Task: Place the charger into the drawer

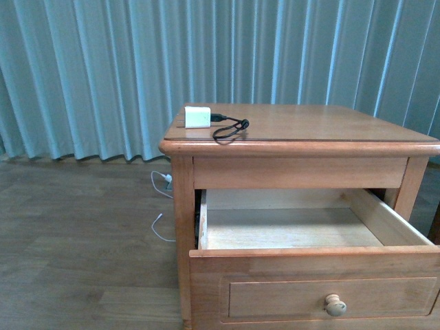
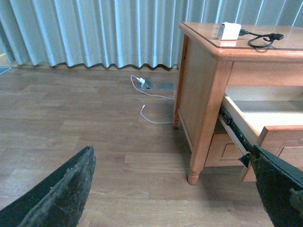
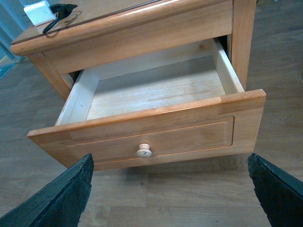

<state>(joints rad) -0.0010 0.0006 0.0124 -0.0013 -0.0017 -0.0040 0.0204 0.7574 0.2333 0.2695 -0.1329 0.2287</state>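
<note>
I see the nightstand (image 1: 180, 206) from the front view, standing on a wood-plank floor (image 1: 75, 261) before a pale blue-green curtain (image 1: 89, 69). The charger (image 1: 197, 117), a small white block, lies on the nightstand top close to its left edge and toward the front-left corner. Its black cable (image 1: 232, 128) leaves the side of the block that faces away from that edge and lies in a small loop on the top, reaching toward the front edge. The drawer (image 1: 313, 260) is pulled well out below the top, and its pale wooden bottom and side walls are exposed. Its front is a recessed panel with a round pale knob (image 1: 335, 304) at the middle. The charger is thus on the top, apart from the drawer and above its back-left corner. A thin white cable (image 2: 152, 101) lies on the floor beside the nightstand, on the curtain side. The left claw (image 2: 171, 156) stands wide apart and holds nothing. In the left wrist view its dark fingers (image 2: 61, 189) frame the floor and the nightstand's side. The right claw (image 3: 169, 161) is likewise spread wide and holds nothing. It hangs in front of the drawer front, its fingers (image 3: 66, 194) on either side of the knob and clear of the wood.
</note>
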